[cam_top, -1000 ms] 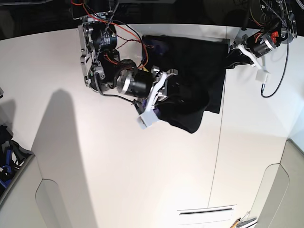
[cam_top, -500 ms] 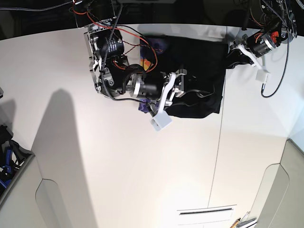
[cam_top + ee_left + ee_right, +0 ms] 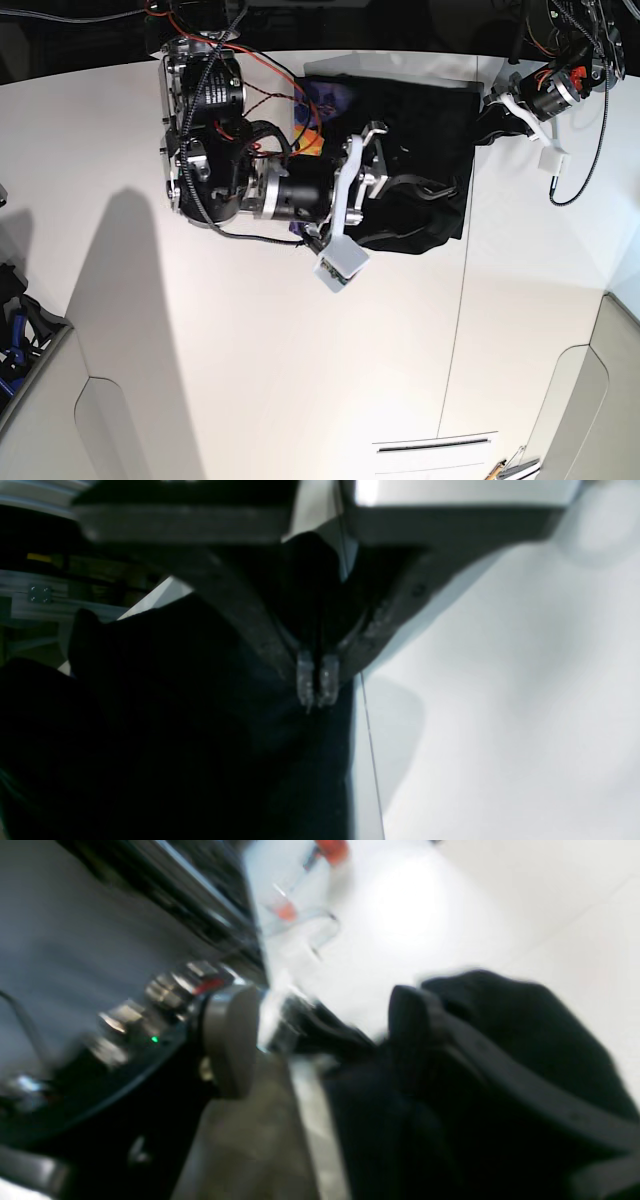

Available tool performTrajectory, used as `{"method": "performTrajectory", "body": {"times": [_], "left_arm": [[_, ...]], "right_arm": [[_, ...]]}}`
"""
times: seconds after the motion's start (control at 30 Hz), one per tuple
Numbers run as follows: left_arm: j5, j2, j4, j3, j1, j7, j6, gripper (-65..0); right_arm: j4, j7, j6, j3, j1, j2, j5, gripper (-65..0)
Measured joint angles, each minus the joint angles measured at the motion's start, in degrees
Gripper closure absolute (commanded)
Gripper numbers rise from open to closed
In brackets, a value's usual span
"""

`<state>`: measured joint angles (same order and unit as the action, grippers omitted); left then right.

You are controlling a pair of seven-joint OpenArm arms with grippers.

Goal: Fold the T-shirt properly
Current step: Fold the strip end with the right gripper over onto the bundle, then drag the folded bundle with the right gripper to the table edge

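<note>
The large black short-sleeved cloth T-shirt [image 3: 420, 160] was located at the far side of the flat white table [image 3: 300, 360], spread just left of the thin seam line in the tabletop [image 3: 452, 340]. A patch of orange-yellow and purple-blue print [image 3: 318, 118] was exposed at the garment's upper-left part in the base view. The lower edge of the cloth was bunched into folds near the seam.

The right gripper [image 3: 385, 170] was positioned over the middle of the T-shirt. Its black fingers [image 3: 350, 180] were seen spread wide apart, with no cloth pinched between them. In the right wrist view the picture was blurred; dark cloth [image 3: 500, 1065] was seen directly below the claw, and contact could not be confirmed.

The left gripper [image 3: 492, 105] was positioned at the far right corner of the garment in the base view. In the left wrist view its translucent fingertips [image 3: 306, 677] were seen pressed together, with the black fabric [image 3: 200, 730] at and behind the tips. A pinch on the T-shirt's edge was indicated, as the cloth was drawn up toward the claw [image 3: 316, 687].

Red and black wiring [image 3: 270, 85] was routed along the right arm's housing. A white block-shaped camera module [image 3: 340, 265] was mounted at that arm's wrist
</note>
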<state>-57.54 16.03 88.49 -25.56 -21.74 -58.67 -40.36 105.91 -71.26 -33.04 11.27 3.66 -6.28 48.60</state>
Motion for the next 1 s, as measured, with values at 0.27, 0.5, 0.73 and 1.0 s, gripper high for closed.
{"method": "performTrajectory", "body": {"times": [0.27, 0.5, 0.73, 1.0], "left_arm": [[0.02, 0.00, 0.00, 0.00, 0.00, 0.00, 0.00, -3.1], [0.02, 0.00, 0.00, 0.00, 0.00, -0.04, 0.00, -3.1], [0.00, -0.02, -0.02, 0.00, 0.00, -0.02, 0.00, -3.1], [-0.02, 0.00, -0.02, 0.00, 0.02, 0.00, 0.00, -3.1]], "right_arm": [[8.57, -3.43, -0.04, -4.20, -0.52, 6.93, -8.94, 0.0], [8.17, 1.18, 4.81, -15.34, -2.60, 7.54, -15.82, 0.0], [7.80, 2.12, 4.96, -14.53, -9.42, 7.21, -15.93, 0.0], [6.12, 7.89, 9.14, -4.83, -12.57, 7.21, -22.53, 0.0]]}}
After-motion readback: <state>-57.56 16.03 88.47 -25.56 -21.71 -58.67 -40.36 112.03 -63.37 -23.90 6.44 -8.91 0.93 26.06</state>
